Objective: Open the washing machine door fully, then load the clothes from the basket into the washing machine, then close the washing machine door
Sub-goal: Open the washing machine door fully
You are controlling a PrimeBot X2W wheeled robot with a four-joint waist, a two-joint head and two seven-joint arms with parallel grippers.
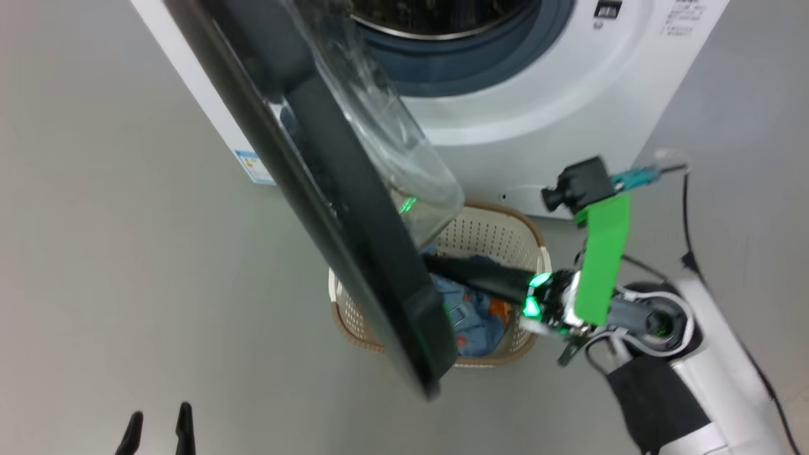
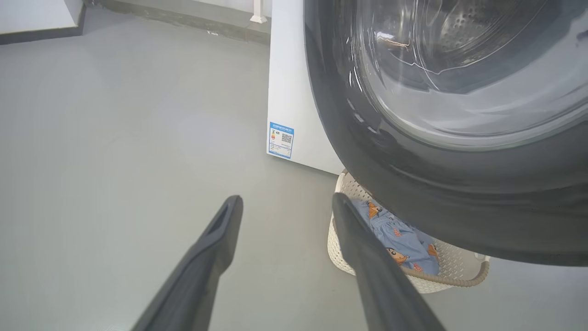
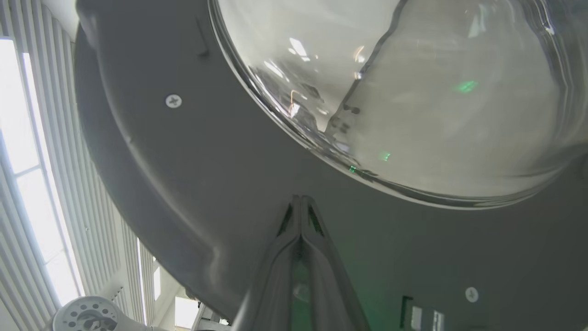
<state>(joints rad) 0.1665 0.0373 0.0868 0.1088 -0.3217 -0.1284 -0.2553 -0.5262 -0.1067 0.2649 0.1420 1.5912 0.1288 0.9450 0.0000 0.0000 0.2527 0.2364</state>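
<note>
At the centre of the head view, the washing machine door is hanging partly open, its glossy black ring cutting a diagonal from the top of the frame down to the lower middle, with the clear glass bowl bulging toward the upper right. Behind it, across the top right of the frame, the washing machine is showing its white front, grey gasket and a sliver of steel drum, and a blue label is sitting low at its corner, left of the door. Just below the door's lower edge, the basket is standing on the grey floor in front of the machine, and the clothes are lying bundled inside it, partly hidden by the door. From the right of the frame, the right gripper is reaching leftward over the basket to the door's inner side, a bright green bracket standing above its wrist. In the right wrist view its two fingers are pressing flat together with nothing between them, their tips lying against the grey inner face just under the glass bowl. At the lower left of the head view, the left gripper is hovering over bare floor, well apart from the door and basket; in the left wrist view its fingers are spreading wide and holding nothing.
</note>
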